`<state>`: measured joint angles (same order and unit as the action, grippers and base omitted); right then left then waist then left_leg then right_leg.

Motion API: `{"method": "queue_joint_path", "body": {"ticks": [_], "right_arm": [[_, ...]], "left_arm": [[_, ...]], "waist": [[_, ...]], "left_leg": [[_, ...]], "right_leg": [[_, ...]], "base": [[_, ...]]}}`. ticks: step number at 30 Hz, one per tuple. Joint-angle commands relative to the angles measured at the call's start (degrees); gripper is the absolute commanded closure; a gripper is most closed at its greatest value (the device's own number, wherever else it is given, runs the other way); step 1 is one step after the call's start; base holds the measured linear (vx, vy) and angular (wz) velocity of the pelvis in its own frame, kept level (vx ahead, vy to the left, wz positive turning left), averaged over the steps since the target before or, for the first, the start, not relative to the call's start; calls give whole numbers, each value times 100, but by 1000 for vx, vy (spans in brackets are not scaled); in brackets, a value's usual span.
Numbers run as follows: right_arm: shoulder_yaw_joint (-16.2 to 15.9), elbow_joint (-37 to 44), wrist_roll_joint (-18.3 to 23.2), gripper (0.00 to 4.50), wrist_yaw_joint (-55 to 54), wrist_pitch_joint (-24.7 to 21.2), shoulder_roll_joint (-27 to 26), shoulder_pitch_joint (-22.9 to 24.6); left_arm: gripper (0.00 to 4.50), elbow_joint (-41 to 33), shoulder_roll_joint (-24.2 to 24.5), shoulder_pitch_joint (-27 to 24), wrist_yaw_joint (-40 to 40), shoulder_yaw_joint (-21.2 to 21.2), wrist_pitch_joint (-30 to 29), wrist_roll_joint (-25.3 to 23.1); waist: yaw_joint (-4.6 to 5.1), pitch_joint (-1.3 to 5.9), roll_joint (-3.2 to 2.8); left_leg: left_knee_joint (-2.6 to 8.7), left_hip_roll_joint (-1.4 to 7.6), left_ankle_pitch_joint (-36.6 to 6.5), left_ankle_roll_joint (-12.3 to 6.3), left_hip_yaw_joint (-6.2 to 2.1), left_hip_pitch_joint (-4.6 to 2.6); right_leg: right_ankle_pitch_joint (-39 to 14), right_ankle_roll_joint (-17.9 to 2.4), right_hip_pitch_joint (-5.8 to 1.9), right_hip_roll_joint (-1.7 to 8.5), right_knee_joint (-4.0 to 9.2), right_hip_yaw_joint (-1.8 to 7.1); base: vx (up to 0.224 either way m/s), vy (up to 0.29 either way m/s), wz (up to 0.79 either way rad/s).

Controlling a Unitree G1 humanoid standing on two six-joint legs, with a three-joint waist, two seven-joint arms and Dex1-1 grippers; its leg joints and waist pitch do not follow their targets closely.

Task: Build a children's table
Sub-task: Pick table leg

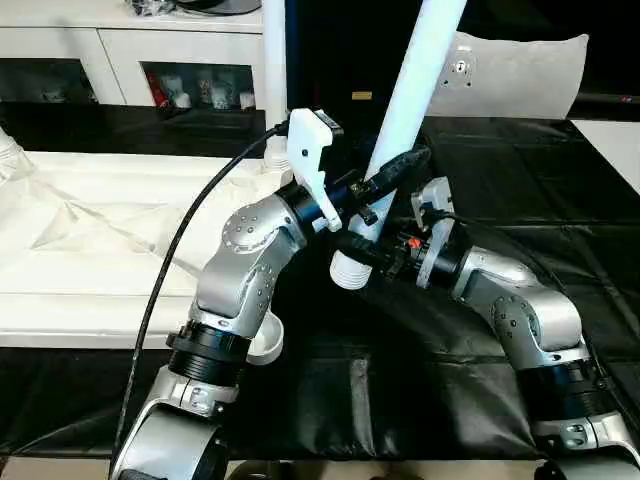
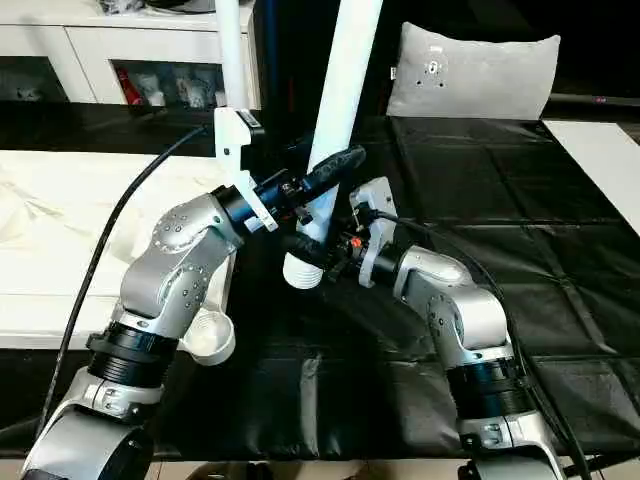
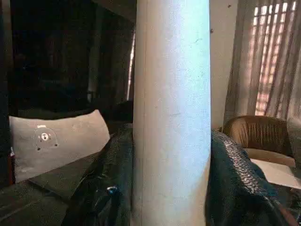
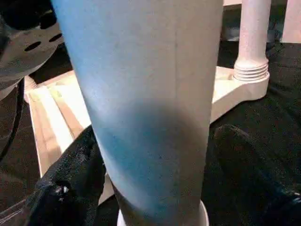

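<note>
Between the left pincer's clamped fingers, white leg; right pincer loosely agape.

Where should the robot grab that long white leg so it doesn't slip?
Best on the leg's smooth round shaft, a little above the ribbed bottom end, with one finger on each side, coming in from the front. The left gripper already clamps it higher up. The leg leans, so a low hold probably steadies it most.

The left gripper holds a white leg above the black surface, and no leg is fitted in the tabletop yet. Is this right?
Not quite: one fitted leg already stands screwed into the tabletop's corner socket, as the right wrist view shows. The left gripper does hold a white leg above the black surface.
</note>
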<state>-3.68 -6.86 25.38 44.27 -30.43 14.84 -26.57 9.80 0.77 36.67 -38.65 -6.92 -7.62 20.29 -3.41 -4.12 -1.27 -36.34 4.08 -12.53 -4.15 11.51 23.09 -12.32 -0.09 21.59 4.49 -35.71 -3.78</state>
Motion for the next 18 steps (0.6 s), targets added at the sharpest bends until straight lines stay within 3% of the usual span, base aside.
{"method": "queue_joint_path", "body": {"ticks": [1,13,14,18], "right_arm": [[100,71,69,84,-2,74,-1,-14],[85,-140,-86,191,-133,116,-34,-22],[87,-162,-88,191,-128,133,-41,-19],[123,-278,-126,224,-235,135,-86,-15]], "left_arm": [[273,2,-31,145,-55,-15,49,-18],[273,-33,-62,105,-73,-40,-8,19],[273,-29,-82,84,-58,-39,-25,31],[273,-14,-134,57,-45,-49,-66,58]], "waist": [[7,406,44],[3,406,33],[-2,404,11],[9,404,22]], "left_leg": [[594,1024,-1018,383,-499,-207],[587,1023,-1053,388,-499,-203],[594,1026,-1081,410,-508,-205],[605,1024,-1121,473,-505,-213]], "right_leg": [[184,-1753,-200,791,299,419],[156,-1759,-201,803,308,424],[134,-1754,-201,796,305,420],[194,-1759,-194,785,297,416]], "base": [[0,0,0],[0,0,0],[0,0,0],[0,0,0]]}}
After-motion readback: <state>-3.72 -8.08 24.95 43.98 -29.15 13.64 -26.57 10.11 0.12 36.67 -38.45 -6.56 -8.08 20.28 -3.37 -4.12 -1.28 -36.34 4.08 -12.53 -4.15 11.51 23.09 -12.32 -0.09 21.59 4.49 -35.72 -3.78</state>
